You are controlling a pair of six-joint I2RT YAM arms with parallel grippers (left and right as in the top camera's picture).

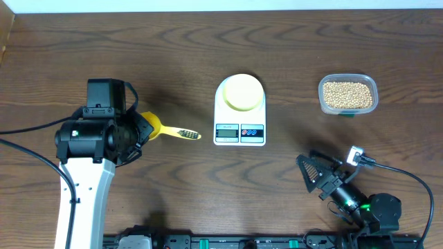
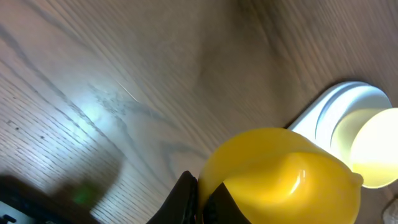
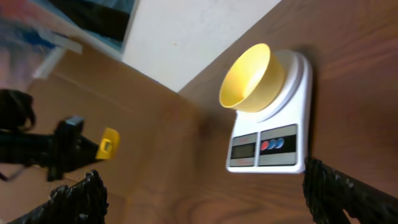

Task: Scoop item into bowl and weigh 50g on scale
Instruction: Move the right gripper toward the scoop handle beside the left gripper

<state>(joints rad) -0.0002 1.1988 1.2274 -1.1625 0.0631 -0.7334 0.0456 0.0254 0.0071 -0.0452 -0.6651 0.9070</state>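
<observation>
Left of centre, left gripper (image 1: 140, 129) clamped on yellow measuring scoop (image 1: 178, 132), long axis pointing right; soybeans (image 1: 347, 95) in clear tub (image 1: 374, 86) upper right, beyond bowl (image 1: 243, 92) on scale (image 1: 239, 135), nearer the wide-open right gripper (image 1: 313, 173).

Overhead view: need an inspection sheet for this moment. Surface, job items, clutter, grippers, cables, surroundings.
Surface: dark wood-grain table, no spills seen.
Job's things: white scale at centre; pale yellow bowl on its platform, looks empty; beans in clear tub, far right; yellow scoop left of the scale.
Clutter: small green bit at the tub's near edge, too small to identify; otherwise nothing seen.
Grippers: left gripper shut on the scoop; right gripper open, empty, near edge.
Cables: black left cable and right cable hang above the table.
Surroundings: pale strip beyond the far edge.
</observation>
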